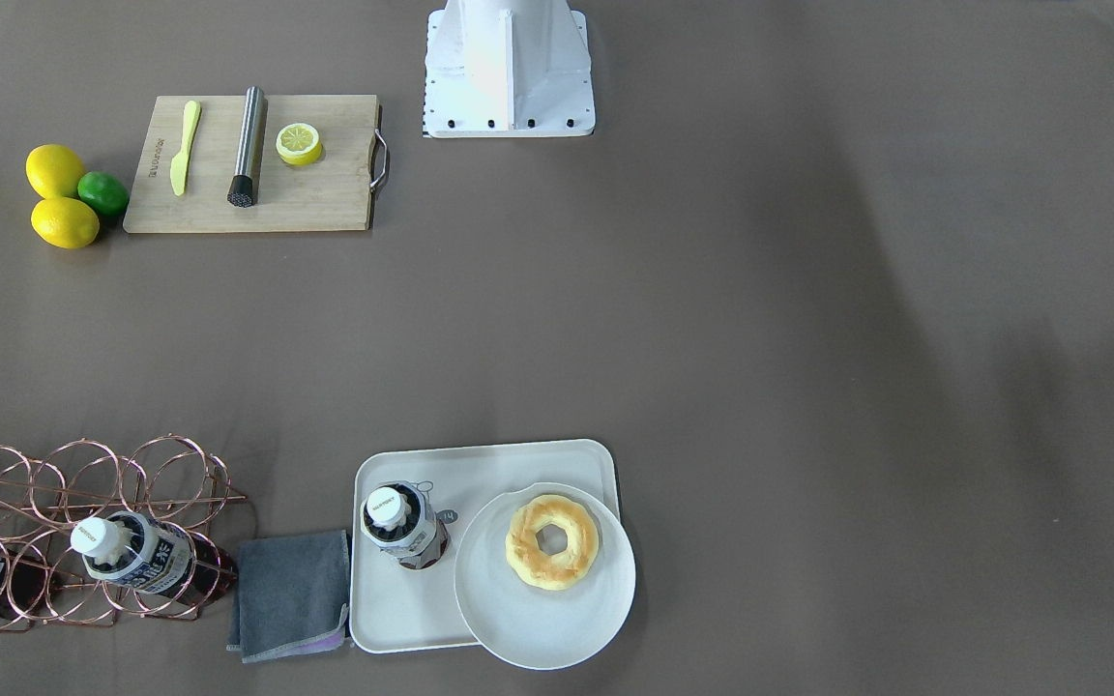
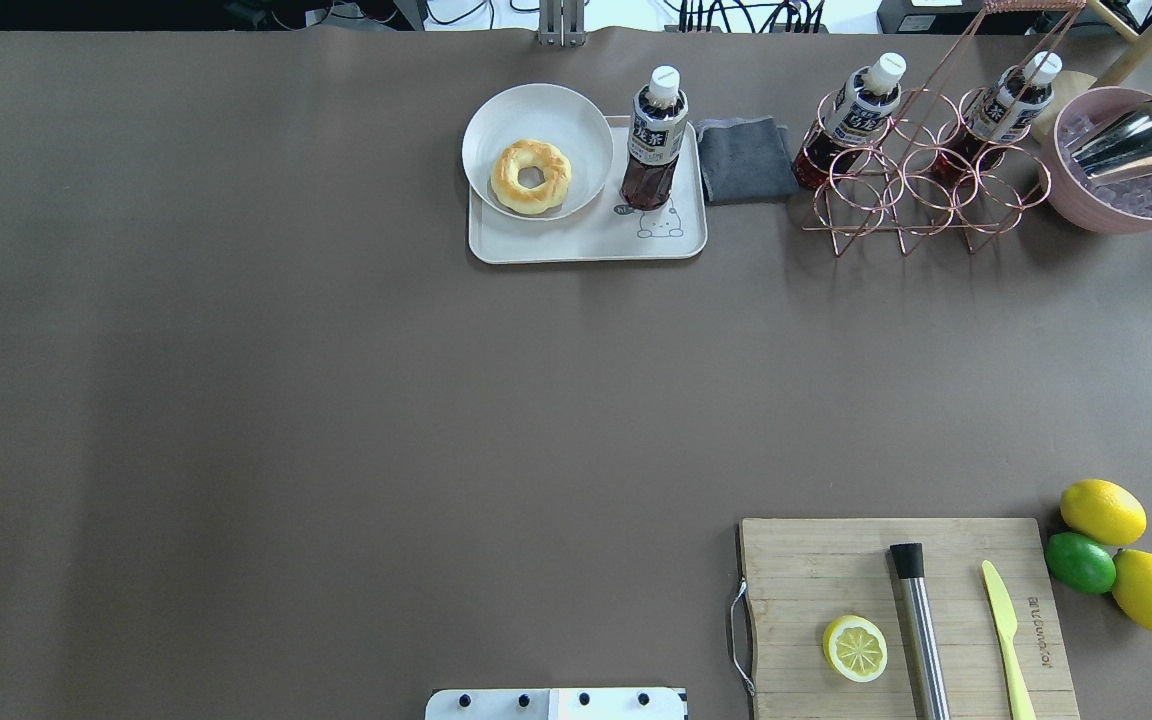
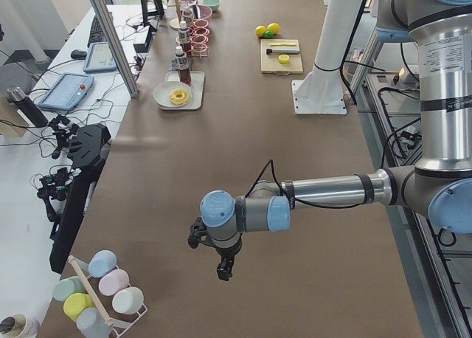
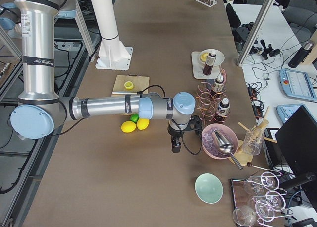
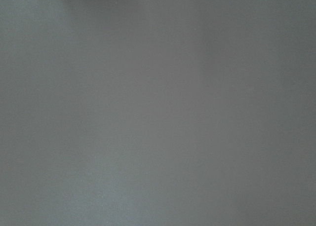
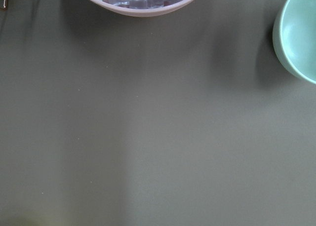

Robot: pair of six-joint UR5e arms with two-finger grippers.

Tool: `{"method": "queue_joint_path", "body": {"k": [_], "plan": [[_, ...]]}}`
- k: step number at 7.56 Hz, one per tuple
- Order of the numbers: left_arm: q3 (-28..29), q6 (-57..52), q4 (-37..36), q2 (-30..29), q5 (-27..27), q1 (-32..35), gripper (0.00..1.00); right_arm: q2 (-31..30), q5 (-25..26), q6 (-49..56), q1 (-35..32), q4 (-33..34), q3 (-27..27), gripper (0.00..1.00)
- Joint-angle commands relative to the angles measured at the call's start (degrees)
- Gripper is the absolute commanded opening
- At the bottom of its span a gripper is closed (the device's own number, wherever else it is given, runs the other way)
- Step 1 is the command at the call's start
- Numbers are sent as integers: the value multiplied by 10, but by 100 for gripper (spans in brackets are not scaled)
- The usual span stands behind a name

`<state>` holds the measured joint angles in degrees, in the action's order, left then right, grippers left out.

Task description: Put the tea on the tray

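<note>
Left gripper and right gripper, fingers' state impossible to tell: park both well apart from tea upright on tray.

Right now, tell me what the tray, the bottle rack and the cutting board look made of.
The tray: probably plastic, matte cream, moulded rounded rim. The rack: metal wire, shiny rose-gold finish, bent into rings. The board: wood, likely bamboo, pale grain strips show.
</note>
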<state>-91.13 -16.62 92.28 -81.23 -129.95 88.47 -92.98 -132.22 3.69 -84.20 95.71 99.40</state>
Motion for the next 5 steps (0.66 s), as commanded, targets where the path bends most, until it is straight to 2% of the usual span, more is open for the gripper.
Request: {"method": "queue_joint_path", "body": {"k": [1, 5], "plan": [[1, 0, 1, 2, 0, 0, 99, 3, 0, 0, 0, 0, 0, 100], [2, 0, -3, 0, 1, 0, 99, 0, -1, 0, 0, 1, 0, 100]]}}
